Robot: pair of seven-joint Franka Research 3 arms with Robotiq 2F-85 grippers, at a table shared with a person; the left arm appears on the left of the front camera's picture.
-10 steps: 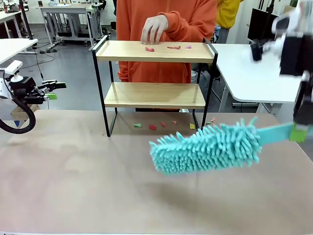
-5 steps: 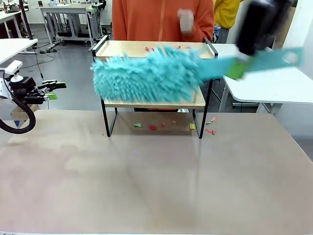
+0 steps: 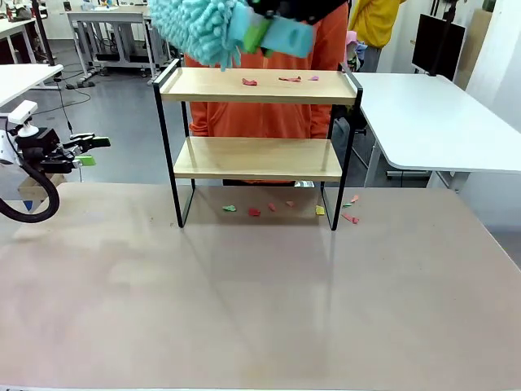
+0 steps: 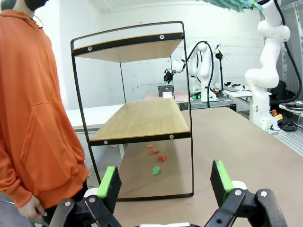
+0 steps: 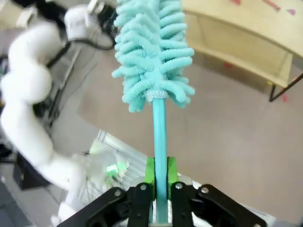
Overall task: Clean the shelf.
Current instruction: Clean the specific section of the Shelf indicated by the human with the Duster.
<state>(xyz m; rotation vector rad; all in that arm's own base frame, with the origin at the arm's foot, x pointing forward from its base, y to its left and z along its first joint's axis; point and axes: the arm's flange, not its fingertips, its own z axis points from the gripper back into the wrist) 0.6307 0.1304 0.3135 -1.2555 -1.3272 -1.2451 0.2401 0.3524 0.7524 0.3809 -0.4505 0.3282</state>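
Note:
The shelf [image 3: 256,159] stands at the far middle of the table, and also appears in the left wrist view [image 4: 142,118] and in the right wrist view [image 5: 246,42]. Small coloured scraps [image 3: 249,81] lie on its top board. My right gripper [image 3: 256,31] is shut on the handle [image 5: 159,137] of a turquoise fluffy duster [image 3: 199,28], held high above the shelf's top left corner. From the right wrist, the duster's head [image 5: 151,52] points away from that gripper [image 5: 160,172]. My left gripper [image 3: 85,151] waits open at the far left, its jaws [image 4: 164,182] empty and facing the shelf's side.
More scraps [image 3: 254,212] lie on the table under the shelf. A person in an orange hoodie [image 3: 269,114] stands right behind it. A white table [image 3: 431,122] is at the back right. The brown table's near half is bare.
My right arm has swung the duster from low over the table, past the shelf's front, up above its top left. The person's hand has left the top board. The left arm stayed still.

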